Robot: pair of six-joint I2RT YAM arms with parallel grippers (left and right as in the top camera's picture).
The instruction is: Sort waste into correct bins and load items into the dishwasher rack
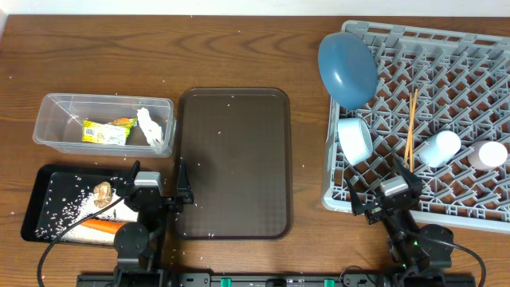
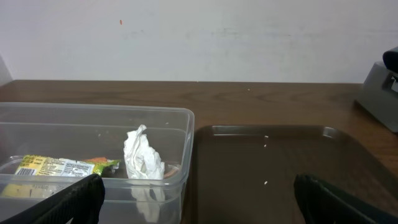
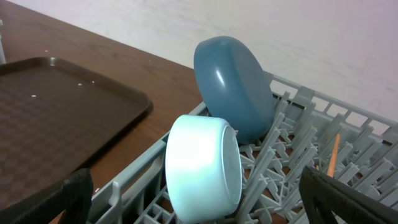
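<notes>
The grey dishwasher rack (image 1: 470,88) at right holds the blue plate (image 1: 347,68) on edge, the pale blue bowl (image 1: 354,139) on its side, the chopsticks (image 1: 411,127) and two upturned cups (image 1: 440,148) (image 1: 488,154). The clear tub (image 1: 60,119) holds the yellow-green wrapper (image 1: 103,132) and white tissue (image 1: 153,130). The black tray (image 1: 36,199) holds rice (image 1: 64,209), the carrot (image 1: 102,226) and a brown lump (image 1: 102,191). My left gripper (image 1: 151,185) is open and empty by the black tray. My right gripper (image 1: 390,195) is open and empty at the rack's front edge, near the bowl (image 3: 202,168).
The dark brown serving tray (image 1: 233,159) lies in the middle with a few stray rice grains on it. More grains are scattered on the wooden table (image 1: 239,48). The wall runs along the table's far edge.
</notes>
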